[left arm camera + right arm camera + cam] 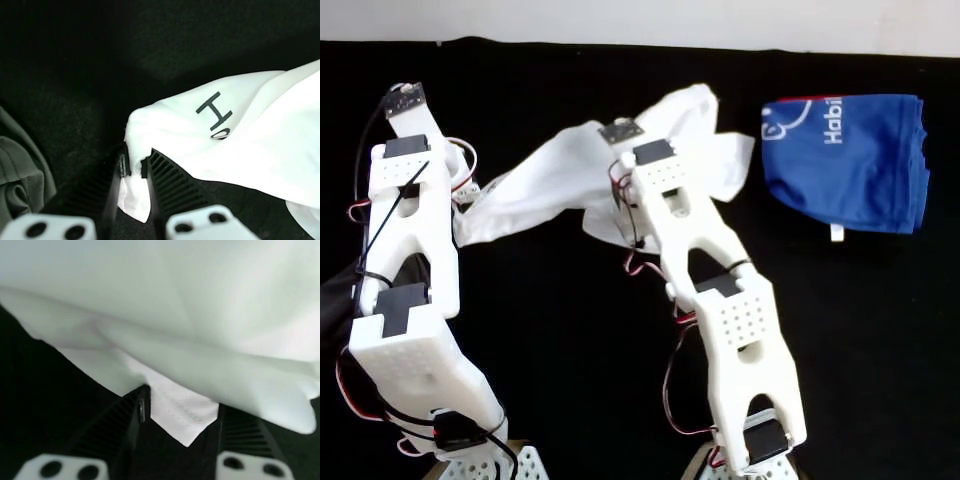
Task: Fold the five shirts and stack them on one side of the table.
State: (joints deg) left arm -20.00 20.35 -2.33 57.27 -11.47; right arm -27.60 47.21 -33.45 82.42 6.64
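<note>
A white shirt (560,175) hangs stretched across the middle of the black table between both arms. My left gripper (136,157) is shut on a corner of the white shirt (240,135), near its black print; from above this gripper (460,195) sits at the shirt's left end. My right gripper (182,405) stands open, with a hem of the white shirt (180,315) lying between its fingers; in the high view it (620,140) is at the shirt's middle. A folded blue shirt (850,160) lies at the back right.
A dark grey shirt (20,170) lies bunched beside the left arm, at the table's left edge (335,290). The black tabletop (570,350) is bare in front, between the two arm bases.
</note>
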